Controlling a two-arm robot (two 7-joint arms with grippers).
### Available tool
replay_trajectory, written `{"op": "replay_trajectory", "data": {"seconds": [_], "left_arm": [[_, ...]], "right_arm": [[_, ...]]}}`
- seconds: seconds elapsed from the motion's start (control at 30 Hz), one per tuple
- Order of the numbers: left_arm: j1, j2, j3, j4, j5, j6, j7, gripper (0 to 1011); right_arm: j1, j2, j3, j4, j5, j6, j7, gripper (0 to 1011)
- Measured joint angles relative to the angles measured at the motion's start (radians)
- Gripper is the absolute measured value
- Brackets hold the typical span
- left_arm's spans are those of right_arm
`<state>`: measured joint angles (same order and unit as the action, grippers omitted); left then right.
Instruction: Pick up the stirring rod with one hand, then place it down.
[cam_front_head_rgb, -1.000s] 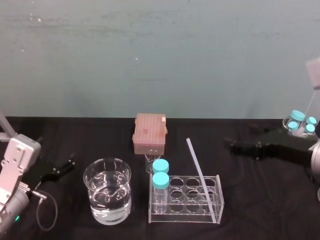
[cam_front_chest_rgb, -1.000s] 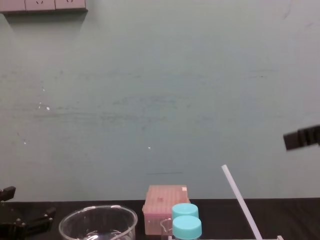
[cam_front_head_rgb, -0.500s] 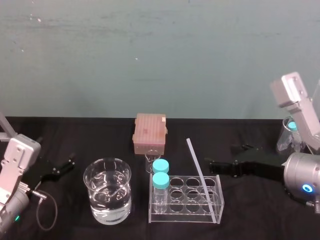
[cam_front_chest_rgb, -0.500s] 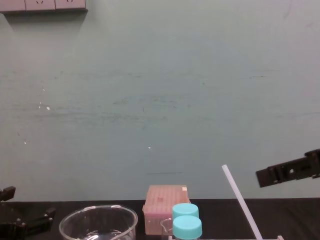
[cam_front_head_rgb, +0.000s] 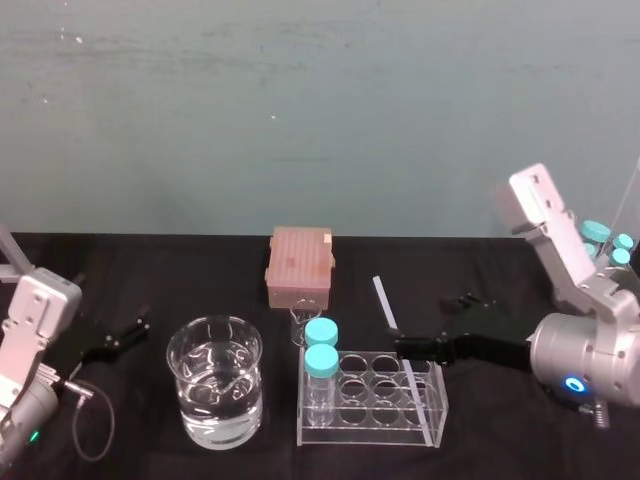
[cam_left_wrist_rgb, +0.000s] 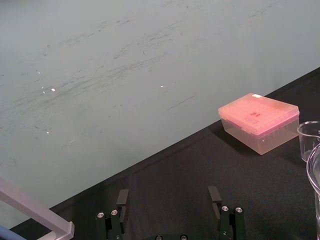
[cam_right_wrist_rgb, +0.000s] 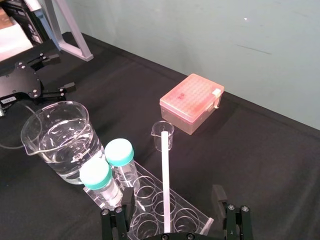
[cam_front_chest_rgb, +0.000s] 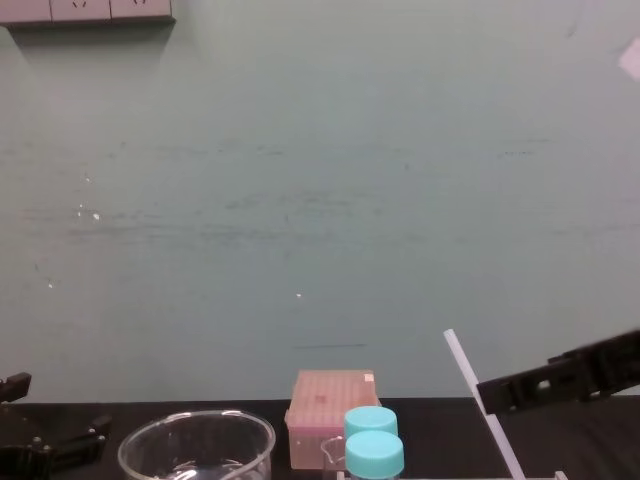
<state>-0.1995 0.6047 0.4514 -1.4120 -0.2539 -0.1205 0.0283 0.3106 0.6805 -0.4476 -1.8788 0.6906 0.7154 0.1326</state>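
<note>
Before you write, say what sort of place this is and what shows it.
Probably a laboratory bench: a clear plastic test-tube rack holding two blue-capped bottles, a glass beaker of water, and a long translucent white stirring rod leaning in the rack, with the right tool open at it.

Water beaker, pink box, rack.

Background. A pale green wall, scuffed and flecked with small white marks, rises directly behind a table with a matt black top. A row of white sockets sits high on the wall, at left. Lighting is even.
</note>
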Motion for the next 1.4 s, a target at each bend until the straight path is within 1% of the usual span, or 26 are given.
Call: {"op": "replay_trajectory", "data": {"seconds": [0.17, 0.37, 0.57, 0.77, 1.2, 1.4], "left_arm": [[0.0, 0.0, 0.0, 0.0, 0.0, 0.0, 0.0, 1005], [0.0, 0.0, 0.0, 0.0, 0.0, 0.0, 0.0, 1005], [0.0, 0.0, 0.0, 0.0, 0.0, 0.0, 0.0, 1005], [0.0, 0.0, 0.0, 0.0, 0.0, 0.0, 0.0, 1005], [0.0, 0.0, 0.0, 0.0, 0.0, 0.0, 0.0, 1005], [0.0, 0.0, 0.0, 0.0, 0.0, 0.0, 0.0, 1005]], "right_arm": [[0.016, -0.023, -0.019, 0.021, -0.03, -0.001, 0.008, 1003], [0.027, -0.046, -0.029, 0.037, -0.056, 0.0, 0.01, 1003], [0.032, -0.074, -0.039, 0.057, -0.09, -0.013, 0.01, 1003], [0.035, -0.093, -0.049, 0.081, -0.119, -0.023, 0.015, 1003], [0.03, -0.121, -0.053, 0.104, -0.168, -0.043, 0.026, 1003], [0.027, -0.128, -0.05, 0.109, -0.181, -0.049, 0.027, 1003]]}}
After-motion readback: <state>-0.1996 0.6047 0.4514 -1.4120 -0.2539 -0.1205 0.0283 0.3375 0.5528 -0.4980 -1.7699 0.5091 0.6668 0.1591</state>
